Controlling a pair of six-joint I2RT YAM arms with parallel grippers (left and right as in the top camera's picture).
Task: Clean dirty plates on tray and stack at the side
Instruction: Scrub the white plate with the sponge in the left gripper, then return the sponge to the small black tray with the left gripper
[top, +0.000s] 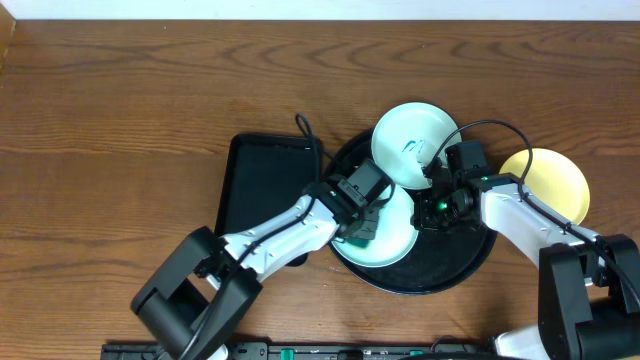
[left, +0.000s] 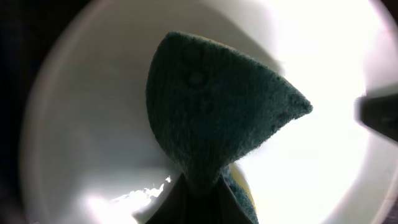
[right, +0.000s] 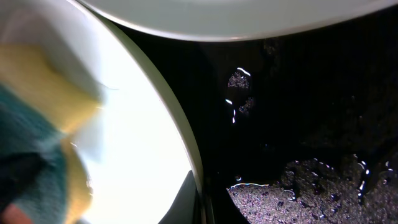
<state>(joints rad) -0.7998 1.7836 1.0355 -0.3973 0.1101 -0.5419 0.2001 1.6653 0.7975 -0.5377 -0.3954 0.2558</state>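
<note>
a rectangular black tray (top: 262, 185) lay on the desk (top: 120, 110) just left of the round black tray (top: 455, 265), with a pale yellow plate (top: 555, 180) just right of it. the left jaws were clamped on a green-and-yellow sponge (left: 211, 112) over a mint-white plate (top: 398, 248) on the round tray. the right jaws were clamped on its rim, near a scribbled mint-white plate (top: 410, 135) at the tray's far edge.
</note>
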